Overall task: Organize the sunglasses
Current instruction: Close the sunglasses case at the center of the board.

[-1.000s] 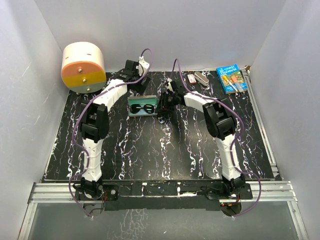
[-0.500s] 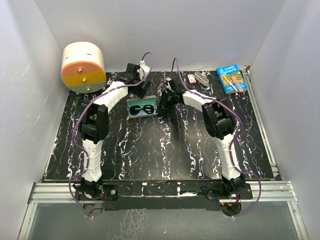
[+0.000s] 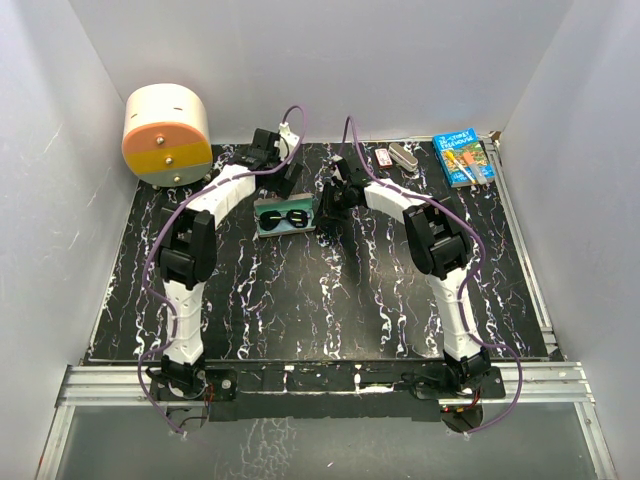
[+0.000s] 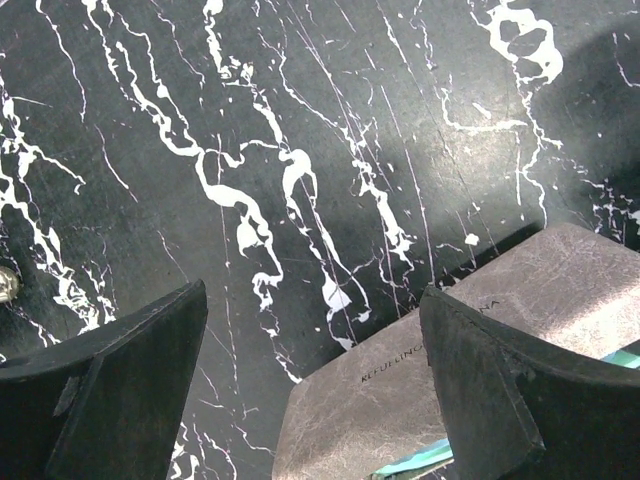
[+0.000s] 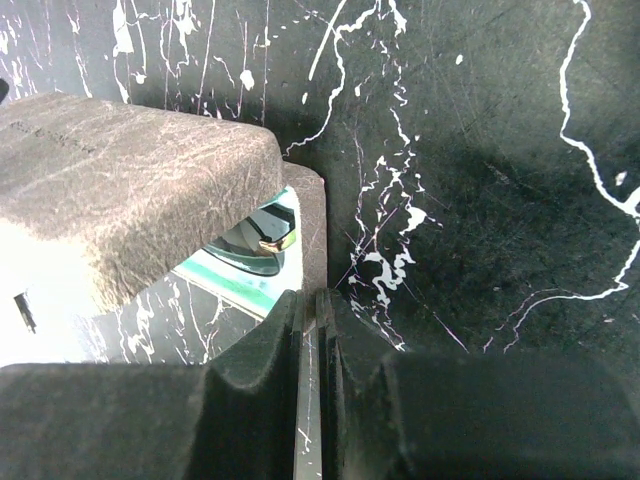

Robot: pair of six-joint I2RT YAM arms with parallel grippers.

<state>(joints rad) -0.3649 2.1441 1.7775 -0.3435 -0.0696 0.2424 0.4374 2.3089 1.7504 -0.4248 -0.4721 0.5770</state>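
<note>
The sunglasses (image 3: 287, 216) lay in the open case (image 3: 260, 227) toward 12 o'clock on the table (image 3: 300, 300); the released left pincer (image 4: 312, 295) needed to fold the lid (image 5: 130, 170) down evenly while the clenched right pincer (image 5: 315, 300) braced the 3 o'clock end.

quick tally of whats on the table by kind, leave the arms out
sunglasses: 1
grey-brown case: 1
round cream and orange container: 1
blue book: 1
small red and white item: 1
small grey item: 1
pen-like items: 2
total: 8
</note>
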